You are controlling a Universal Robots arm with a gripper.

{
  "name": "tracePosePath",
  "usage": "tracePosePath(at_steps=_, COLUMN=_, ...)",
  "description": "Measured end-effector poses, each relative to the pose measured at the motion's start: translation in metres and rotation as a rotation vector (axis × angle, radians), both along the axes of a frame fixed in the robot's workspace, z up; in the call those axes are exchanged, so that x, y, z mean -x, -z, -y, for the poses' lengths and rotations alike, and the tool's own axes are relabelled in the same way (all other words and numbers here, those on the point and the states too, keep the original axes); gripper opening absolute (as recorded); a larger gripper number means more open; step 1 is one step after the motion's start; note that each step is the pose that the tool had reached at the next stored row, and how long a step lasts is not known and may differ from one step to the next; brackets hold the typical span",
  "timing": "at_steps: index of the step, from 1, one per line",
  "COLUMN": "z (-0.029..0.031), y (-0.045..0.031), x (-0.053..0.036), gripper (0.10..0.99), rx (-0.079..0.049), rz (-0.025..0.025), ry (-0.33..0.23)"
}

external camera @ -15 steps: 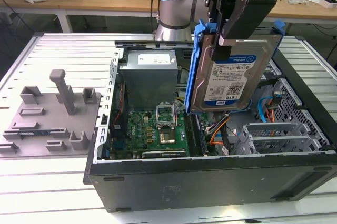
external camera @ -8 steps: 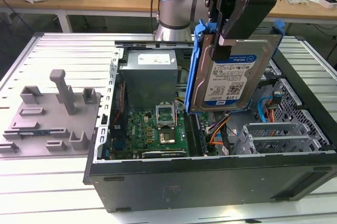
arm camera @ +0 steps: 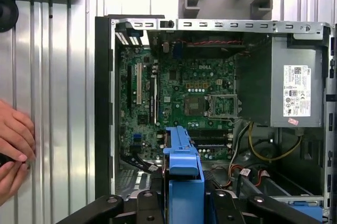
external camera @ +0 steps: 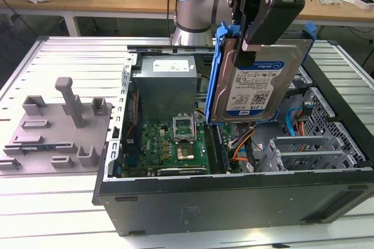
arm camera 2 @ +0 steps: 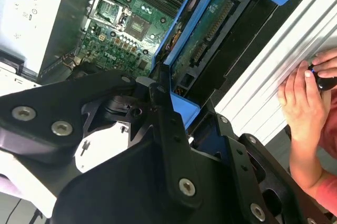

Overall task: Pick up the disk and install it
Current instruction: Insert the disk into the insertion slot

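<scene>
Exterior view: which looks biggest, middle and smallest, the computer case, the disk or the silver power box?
1. computer case
2. disk, though held up, maybe nearer the camera
3. silver power box

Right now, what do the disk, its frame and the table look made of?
The disk: metal body, dull silver sheen, under a printed, seemingly paper label. The frame: plastic, by its uniform bright blue, moulded look. The table: probably aluminium, pale ribbed surface with a soft shine.
</scene>
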State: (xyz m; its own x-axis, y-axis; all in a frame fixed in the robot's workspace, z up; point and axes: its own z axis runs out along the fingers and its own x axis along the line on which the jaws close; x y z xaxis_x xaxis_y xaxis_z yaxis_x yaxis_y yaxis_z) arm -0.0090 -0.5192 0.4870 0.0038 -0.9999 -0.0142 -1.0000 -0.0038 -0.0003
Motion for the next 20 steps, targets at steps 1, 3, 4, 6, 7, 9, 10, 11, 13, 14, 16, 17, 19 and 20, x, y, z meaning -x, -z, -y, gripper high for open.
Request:
tracePosePath(at_steps=1, z=0.0008, y=0.0008, x=-0.0006, gripper=0.365, rx=-0.001, rz=-0.0001, ry=0.002)
tracePosePath(at_steps=3, z=0.0018, y=0.0018, x=-0.0014, gripper=0.365, rx=-0.002, rz=-0.0002, ry=0.005)
tracePosePath(at_steps=4, z=0.0024, y=0.0023, x=-0.0021, gripper=0.365, rx=-0.003, rz=-0.0004, ry=0.007)
tracePosePath(at_steps=6, z=0.0038, y=0.0036, x=-0.0033, gripper=0.365, rx=-0.006, rz=-0.0005, ry=0.01)
tracePosePath(at_steps=7, z=0.0044, y=0.0041, x=-0.0039, gripper=0.365, rx=-0.007, rz=-0.0006, ry=0.011)
tracePosePath(at_steps=9, z=0.0059, y=0.0052, x=-0.0062, gripper=0.365, rx=-0.01, rz=-0.0008, ry=0.013)
tracePosePath(at_steps=10, z=0.0064, y=0.0054, x=-0.0071, gripper=0.365, rx=-0.01, rz=-0.0009, ry=0.014)
tracePosePath(at_steps=11, z=0.0072, y=0.0057, x=-0.0086, gripper=0.365, rx=-0.01, rz=-0.001, ry=0.015)
tracePosePath(at_steps=13, z=0.0083, y=0.0062, x=-0.0112, gripper=0.365, rx=-0.01, rz=-0.0011, ry=0.017)
tracePosePath(at_steps=14, z=0.0091, y=0.0064, x=-0.0137, gripper=0.365, rx=-0.01, rz=-0.0012, ry=0.018)
tracePosePath(at_steps=16, z=0.0106, y=0.0066, x=-0.0246, gripper=0.365, rx=-0.01, rz=-0.0019, ry=0.018)
tracePosePath(at_steps=17, z=0.011, y=0.0066, x=-0.0276, gripper=0.365, rx=-0.01, rz=-0.0022, ry=0.018)
tracePosePath(at_steps=19, z=0.0124, y=0.007, x=-0.0331, gripper=0.365, rx=-0.01, rz=-0.0024, ry=0.018)
tracePosePath(at_steps=20, z=0.013, y=0.0071, x=-0.0354, gripper=0.365, rx=-0.01, rz=-0.0025, ry=0.018)
